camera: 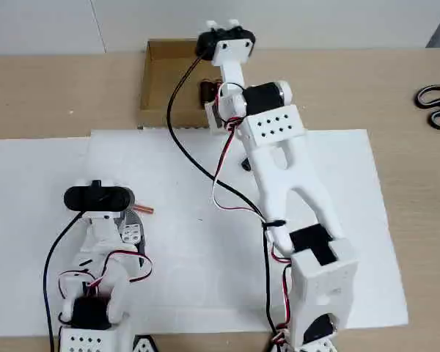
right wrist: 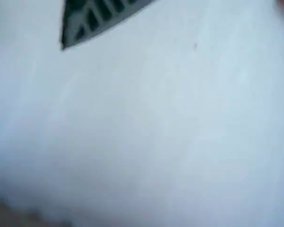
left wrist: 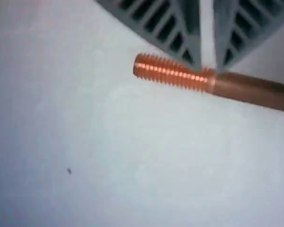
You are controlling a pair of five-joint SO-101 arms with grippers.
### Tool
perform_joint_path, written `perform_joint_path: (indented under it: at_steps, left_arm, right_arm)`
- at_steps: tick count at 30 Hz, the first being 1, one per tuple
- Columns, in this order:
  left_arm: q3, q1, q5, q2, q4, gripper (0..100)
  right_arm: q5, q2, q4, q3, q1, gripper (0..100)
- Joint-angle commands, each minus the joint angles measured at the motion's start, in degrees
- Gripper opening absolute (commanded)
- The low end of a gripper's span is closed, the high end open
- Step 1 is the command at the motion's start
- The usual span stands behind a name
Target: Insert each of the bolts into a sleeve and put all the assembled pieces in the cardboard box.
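A copper bolt (left wrist: 170,71) lies on the white paper (left wrist: 132,165), its threaded end running into its smooth copper shank (left wrist: 255,92). My left gripper (left wrist: 207,64) is shut, and its grey ribbed fingers (left wrist: 170,28) rest their tips against the piece where thread meets shank. From above, the same piece (camera: 144,210) pokes out to the right of the left gripper (camera: 132,220). My right arm (camera: 275,132) stretches to the cardboard box (camera: 155,81), and its head (camera: 226,44) hangs over the box's right side. Brown pieces (camera: 207,92) lie inside the box. A dark ribbed part of the right gripper (right wrist: 85,19) hangs over a white surface.
A small dark piece (camera: 246,163) lies on the paper (camera: 183,264) beside the right arm. Scissors (camera: 436,106) rest on the wooden table (camera: 59,95) at the far right. Black cables (camera: 198,161) trail across the paper between the arms.
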Motion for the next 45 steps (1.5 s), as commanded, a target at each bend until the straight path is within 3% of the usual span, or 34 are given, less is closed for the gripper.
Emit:
perform_joint_path:
  at_steps: [1,6,15,20,30,45]
  left_arm:
    - [-0.48,0.09,0.09,-0.44,-1.23,1]
    - [-0.48,0.18,0.09,-0.44,-1.32,1]
    - [-0.48,0.18,0.26,-0.44,-1.32,1]
    - [-0.4,-0.18,1.23,-0.44,-1.32,1]
    - [-0.4,-0.26,1.67,-0.44,-1.32,1]
    - [-0.4,-0.26,1.67,-0.44,-1.32,1]
  right_arm:
    - [-3.6,-4.18,7.08,-2.81,-0.31,23.1]
    - [-12.75,-3.74,12.26,-2.81,-0.75,23.1]
    - [-29.27,3.03,10.77,-2.81,-0.66,23.1]
    - [-33.58,9.36,7.87,-2.81,-0.66,23.1]
    - [-32.18,12.79,-4.09,-2.81,1.27,23.0]
    - [-32.26,15.6,-5.58,-2.81,2.77,23.0]
